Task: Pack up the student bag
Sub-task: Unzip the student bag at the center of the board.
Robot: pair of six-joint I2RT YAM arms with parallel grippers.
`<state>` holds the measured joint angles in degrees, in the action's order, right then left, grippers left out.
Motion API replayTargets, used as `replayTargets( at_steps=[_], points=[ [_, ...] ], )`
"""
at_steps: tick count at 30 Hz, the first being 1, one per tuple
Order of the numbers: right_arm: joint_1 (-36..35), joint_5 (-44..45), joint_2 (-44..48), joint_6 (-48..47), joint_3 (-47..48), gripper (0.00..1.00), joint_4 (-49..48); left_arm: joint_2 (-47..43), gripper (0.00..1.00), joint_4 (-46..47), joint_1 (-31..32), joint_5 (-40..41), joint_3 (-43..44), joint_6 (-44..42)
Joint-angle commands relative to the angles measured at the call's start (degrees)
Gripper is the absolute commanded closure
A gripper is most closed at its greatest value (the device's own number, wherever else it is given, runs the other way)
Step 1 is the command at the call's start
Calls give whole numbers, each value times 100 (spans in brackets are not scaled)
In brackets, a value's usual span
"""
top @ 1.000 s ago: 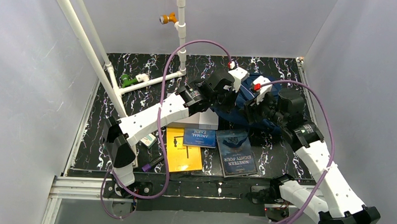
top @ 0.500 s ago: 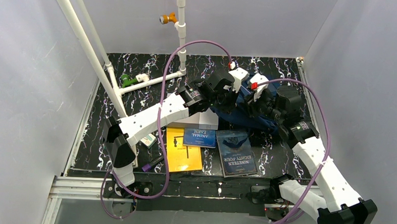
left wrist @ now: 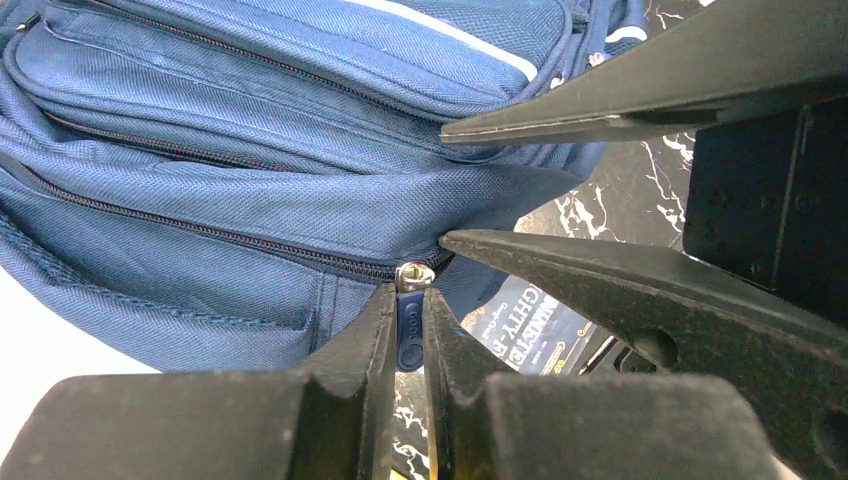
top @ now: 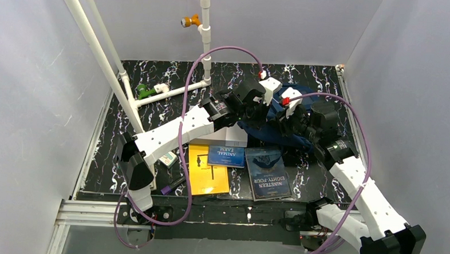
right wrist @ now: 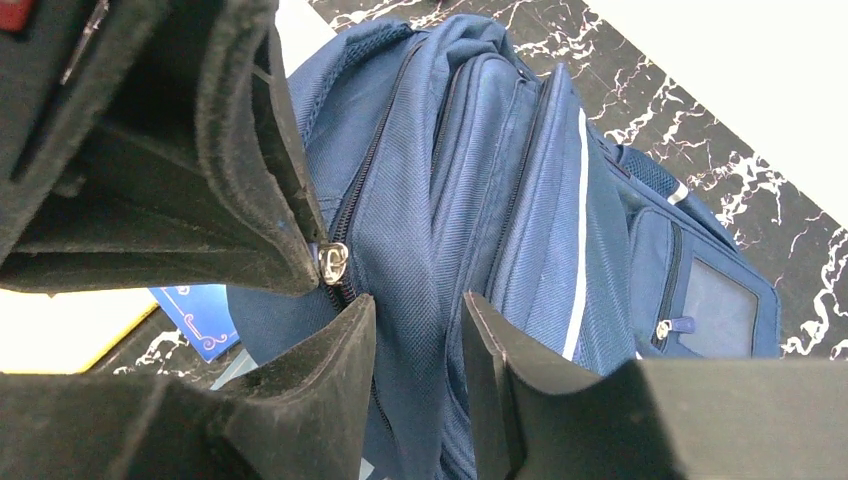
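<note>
Student bag (right wrist: 560,200) lies far right-centre on the tabletop (top: 225,75). Left end effector (left wrist: 412,300) is clamped on the zip pull (left wrist: 410,335). Right end effector (right wrist: 418,300) gapes around the fabric beside the zip. Best: right pins the fabric, left drags straight along the zip.

Student bag (right wrist: 520,200), navy blue woven fabric, pale stripe down front, lying slumped on worktop (top: 173,73) toward 2 o'clock, main zip shut up to slider, blue zip pull (left wrist: 409,328) hanging, window pocket on front.
</note>
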<state>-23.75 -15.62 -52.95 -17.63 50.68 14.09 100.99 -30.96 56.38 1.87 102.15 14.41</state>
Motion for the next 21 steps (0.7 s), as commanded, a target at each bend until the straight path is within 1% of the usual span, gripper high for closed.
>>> replayTargets(
  at_steps=[1,2,3,4,6,7,9,10,12,15,17,21],
  points=[
    [2,236,-70,368,-77,59,-662,-573,100,257,18,-187,277,73],
    [2,464,-19,497,-134,66,-807,-571,100,257,16,-187,260,97],
    [2,643,26,576,-198,87,-926,-573,100,276,9,-187,234,168],
    [2,806,91,636,-285,99,-1034,-592,100,294,-20,-187,190,266],
    [1,1094,232,685,-447,99,-1147,-628,100,353,-125,-388,84,455],
    [9,1400,323,761,-551,99,-1263,-665,100,365,-180,-401,9,523],
    [73,1469,482,815,-678,99,-1354,-708,100,270,-342,-278,-75,556],
    [113,1348,540,820,-712,99,-1356,-729,100,169,-439,-21,-98,580],
    [178,1130,729,850,-828,99,-1569,-786,100,-32,-739,235,-181,681],
    [244,869,1051,837,-995,99,-1720,-923,100,-73,-1382,187,-438,913],
    [268,767,1162,829,-1019,99,-1727,-952,100,-98,-1700,143,-536,916],
    [292,175,1211,783,-966,99,-1748,-997,100,-5,-1832,78,-698,599]
  ],
)
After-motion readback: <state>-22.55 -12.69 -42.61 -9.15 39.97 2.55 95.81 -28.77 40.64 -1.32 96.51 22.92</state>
